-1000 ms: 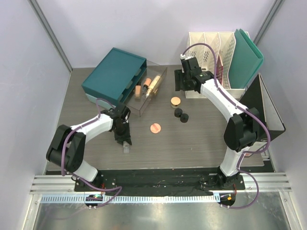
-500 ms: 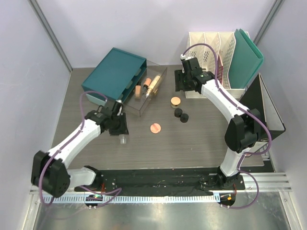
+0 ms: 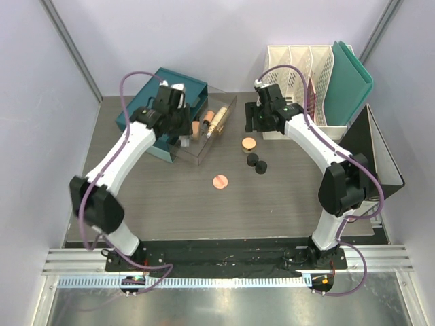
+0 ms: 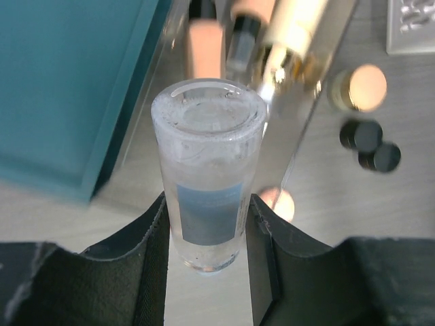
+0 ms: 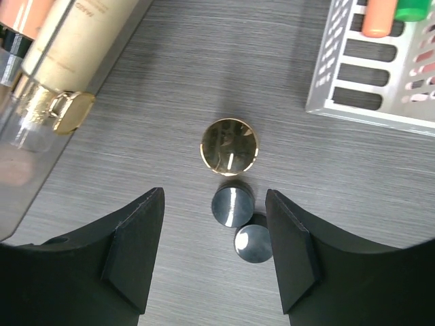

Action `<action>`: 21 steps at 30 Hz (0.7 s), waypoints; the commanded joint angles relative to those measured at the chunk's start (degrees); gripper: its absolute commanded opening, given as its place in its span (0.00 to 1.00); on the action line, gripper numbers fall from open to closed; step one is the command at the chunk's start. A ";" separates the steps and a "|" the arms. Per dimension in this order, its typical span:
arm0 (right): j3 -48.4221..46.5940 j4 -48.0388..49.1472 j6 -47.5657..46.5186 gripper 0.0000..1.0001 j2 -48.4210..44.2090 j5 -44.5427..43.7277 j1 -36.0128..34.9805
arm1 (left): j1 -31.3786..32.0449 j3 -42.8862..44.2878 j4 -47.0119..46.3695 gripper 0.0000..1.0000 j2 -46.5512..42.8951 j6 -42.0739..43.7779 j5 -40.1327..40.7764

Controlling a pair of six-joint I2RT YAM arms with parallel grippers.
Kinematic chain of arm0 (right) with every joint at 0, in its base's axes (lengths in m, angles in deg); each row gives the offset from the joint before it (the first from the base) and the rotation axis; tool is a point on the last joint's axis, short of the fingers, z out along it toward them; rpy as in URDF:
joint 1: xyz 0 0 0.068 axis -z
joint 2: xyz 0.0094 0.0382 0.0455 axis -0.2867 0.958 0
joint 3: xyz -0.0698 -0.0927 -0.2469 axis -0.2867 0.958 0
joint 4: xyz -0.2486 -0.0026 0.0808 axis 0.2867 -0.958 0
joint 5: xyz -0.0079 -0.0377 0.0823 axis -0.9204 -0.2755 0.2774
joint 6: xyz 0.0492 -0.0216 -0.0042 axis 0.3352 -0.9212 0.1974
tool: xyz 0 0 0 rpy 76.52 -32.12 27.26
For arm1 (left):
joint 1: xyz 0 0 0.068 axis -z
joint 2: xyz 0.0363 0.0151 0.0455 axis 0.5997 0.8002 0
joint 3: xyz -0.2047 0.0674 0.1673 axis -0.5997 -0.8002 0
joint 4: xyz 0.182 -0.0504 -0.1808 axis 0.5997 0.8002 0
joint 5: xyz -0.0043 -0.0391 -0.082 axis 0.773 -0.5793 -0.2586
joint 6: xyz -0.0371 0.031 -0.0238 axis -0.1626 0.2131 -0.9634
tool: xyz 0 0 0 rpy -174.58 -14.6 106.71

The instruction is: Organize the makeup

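Clear tube (image 4: 207, 170) pinched in my left pincer (image 4: 207, 224), poised over near end of clear tray (image 3: 197, 157), just short of peach bottle (image 3: 196, 128) and cream bottle (image 3: 219, 119). I'd lower slowly, line tube up alongside bottles, release only once it rests on tray floor. Right pincer (image 5: 214, 197) wide, empty, hovering above tan jar (image 5: 230, 146) and black jars (image 5: 232, 206) on tabletop (image 3: 285, 197).

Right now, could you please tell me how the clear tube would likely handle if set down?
The clear tube looks glossy, so probably slippery in the left hand. Round and narrow, it may roll lying down or tip standing.
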 commanded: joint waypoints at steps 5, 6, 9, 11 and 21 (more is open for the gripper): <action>-0.67 2.50 4.97 0.66 1.25 8.56 0.33 | -2.87 16.87 4.33 0.00 15.37 5.92 -7.50; -1.02 2.76 5.59 0.66 1.52 9.17 0.33 | -3.04 17.15 4.68 0.02 16.85 6.27 -7.85; -1.81 3.29 7.70 0.66 2.83 11.28 0.24 | -3.48 17.24 5.74 0.15 18.27 6.80 -10.04; -2.43 3.56 8.76 0.66 3.36 12.95 0.24 | -3.49 16.72 6.36 0.27 18.71 7.33 -11.80; -7.44 8.82 17.19 0.66 10.13 19.37 0.24 | -4.54 14.87 1.71 0.78 10.99 10.94 -7.16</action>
